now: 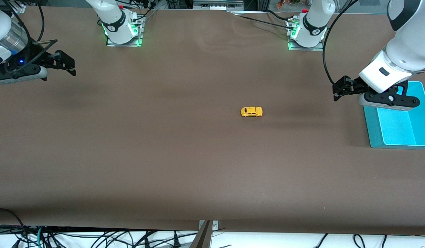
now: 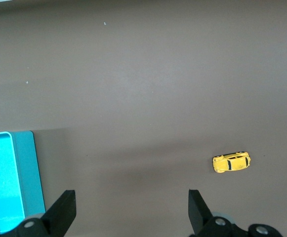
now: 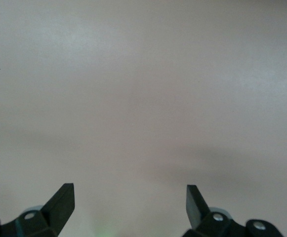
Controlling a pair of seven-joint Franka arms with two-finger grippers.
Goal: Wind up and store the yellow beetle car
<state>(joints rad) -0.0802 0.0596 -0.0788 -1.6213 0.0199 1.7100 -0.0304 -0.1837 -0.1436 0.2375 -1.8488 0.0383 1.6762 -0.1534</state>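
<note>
The yellow beetle car stands alone on the brown table near its middle, wheels down; the left wrist view shows the car too, off to one side of the fingers. My left gripper hangs open over the table beside the blue tray, well away from the car, with nothing between its fingertips. At the right arm's end of the table my right gripper hovers open and empty over bare cloth; the car does not show in the right wrist view.
A shallow turquoise tray lies at the left arm's end of the table, partly under the left hand; its corner shows in the left wrist view. Both arm bases stand along the table's edge farthest from the front camera.
</note>
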